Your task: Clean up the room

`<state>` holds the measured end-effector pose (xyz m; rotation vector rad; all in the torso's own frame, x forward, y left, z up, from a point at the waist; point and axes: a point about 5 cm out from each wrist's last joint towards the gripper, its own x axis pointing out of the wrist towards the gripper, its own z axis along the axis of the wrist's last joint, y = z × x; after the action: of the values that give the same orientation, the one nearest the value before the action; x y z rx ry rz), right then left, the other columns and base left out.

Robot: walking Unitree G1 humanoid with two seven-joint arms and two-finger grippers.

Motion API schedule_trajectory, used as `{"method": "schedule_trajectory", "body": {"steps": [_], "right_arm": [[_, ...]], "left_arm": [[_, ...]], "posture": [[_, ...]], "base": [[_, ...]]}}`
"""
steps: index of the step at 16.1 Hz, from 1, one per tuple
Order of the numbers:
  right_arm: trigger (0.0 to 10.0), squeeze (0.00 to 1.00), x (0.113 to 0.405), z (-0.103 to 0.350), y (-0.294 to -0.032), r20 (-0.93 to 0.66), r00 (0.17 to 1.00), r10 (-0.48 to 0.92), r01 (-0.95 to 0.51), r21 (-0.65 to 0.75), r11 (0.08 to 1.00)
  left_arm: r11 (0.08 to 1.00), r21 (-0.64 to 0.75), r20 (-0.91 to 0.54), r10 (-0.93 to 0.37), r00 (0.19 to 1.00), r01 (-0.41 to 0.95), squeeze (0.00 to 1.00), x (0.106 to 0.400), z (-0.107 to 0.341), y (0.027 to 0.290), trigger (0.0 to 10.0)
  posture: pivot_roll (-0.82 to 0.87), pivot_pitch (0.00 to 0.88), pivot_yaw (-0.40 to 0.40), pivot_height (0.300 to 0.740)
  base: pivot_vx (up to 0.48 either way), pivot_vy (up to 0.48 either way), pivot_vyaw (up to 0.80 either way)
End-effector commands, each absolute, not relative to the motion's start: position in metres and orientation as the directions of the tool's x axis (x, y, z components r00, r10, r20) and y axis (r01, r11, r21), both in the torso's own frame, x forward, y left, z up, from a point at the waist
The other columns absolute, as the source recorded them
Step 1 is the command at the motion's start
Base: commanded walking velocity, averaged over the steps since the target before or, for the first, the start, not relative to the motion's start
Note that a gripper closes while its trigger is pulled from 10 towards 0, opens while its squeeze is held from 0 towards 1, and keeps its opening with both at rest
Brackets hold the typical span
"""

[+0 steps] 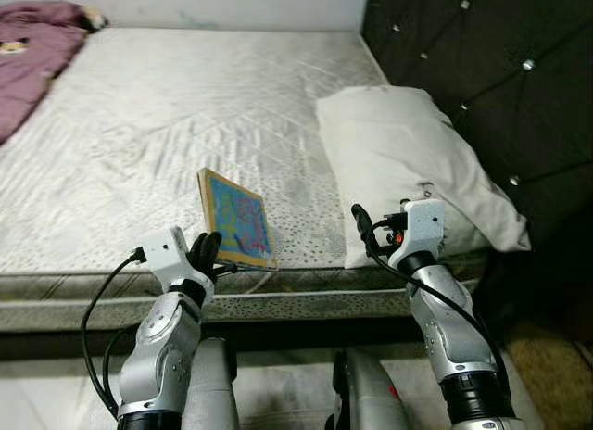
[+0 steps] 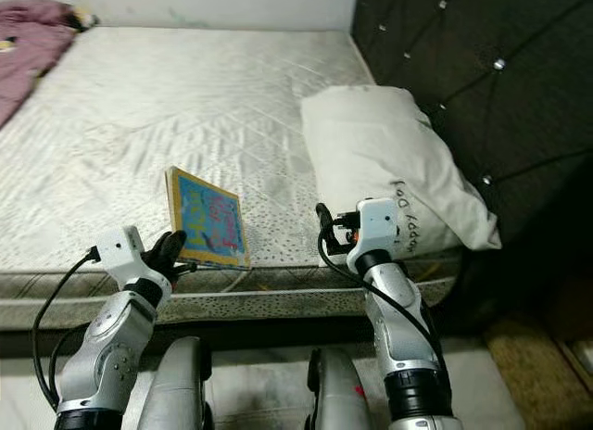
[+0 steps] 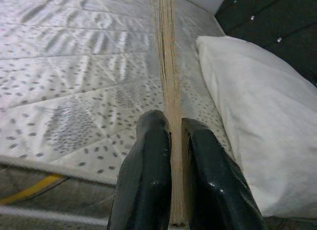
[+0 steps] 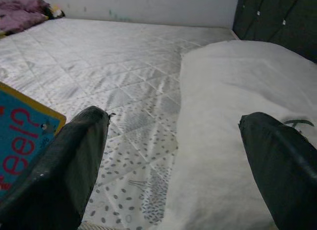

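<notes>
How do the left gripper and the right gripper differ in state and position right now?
The left gripper is shut on the thin blue board book with a yellow border, held on edge above the mattress; the right gripper is open and holds nothing. The left is beside the mattress edge, the right by the white pillow. Both are raised before the bed.

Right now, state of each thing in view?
Left hand: shut on the thin blue picture book, held on edge above the mattress edge.
Right hand: open, holding nothing, over the white pillow.
White pillow: lying flat by the headboard.
Purple blanket: crumpled.
</notes>
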<state>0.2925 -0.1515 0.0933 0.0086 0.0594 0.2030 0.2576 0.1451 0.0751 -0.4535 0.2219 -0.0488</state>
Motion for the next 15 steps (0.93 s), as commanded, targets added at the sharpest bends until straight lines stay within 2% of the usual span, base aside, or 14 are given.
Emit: {"method": "schedule_trajectory", "body": {"steps": [1,8,11,15], "right_arm": [[10.0,0.0,0.2959,0.0968,-0.1504,-0.045,0.978,0.206,-0.206,0.006,0.979],[10.0,0.0,0.2958,0.0967,-0.1509,-0.042,0.978,0.204,-0.204,0.003,0.979],[10.0,0.0,0.2942,0.0998,-0.1442,-0.013,0.967,0.253,-0.254,-0.06,0.965],[10.0,0.0,0.2951,0.0977,-0.1482,-0.023,0.973,0.228,-0.229,-0.045,0.972]], "left_arm": [[0.891,-0.452,-0.118,-0.108,0.987,0.044,0.0,0.2644,0.0915,0.14,10.0],[0.89,-0.453,-0.126,-0.115,0.985,0.046,0.0,0.2651,0.0898,0.1388,10.0],[0.891,-0.451,-0.122,-0.111,0.986,0.045,0.0,0.2655,0.0897,0.1394,10.0],[0.878,-0.478,-0.127,-0.091,0.988,0.02,0.0,0.267,0.0886,0.14,10.0]], "posture": [[-0.05,0.0,-0.024,0.626],[-0.06,0.0,-0.022,0.626],[-0.06,0.0,-0.021,0.626],[-0.06,0.0,-0.02,0.626]], "base": [[0.319,0.0,0.0],[0.318,0.0,0.0],[0.314,0.0,0.0],[0.0,0.0,0.0]]}}
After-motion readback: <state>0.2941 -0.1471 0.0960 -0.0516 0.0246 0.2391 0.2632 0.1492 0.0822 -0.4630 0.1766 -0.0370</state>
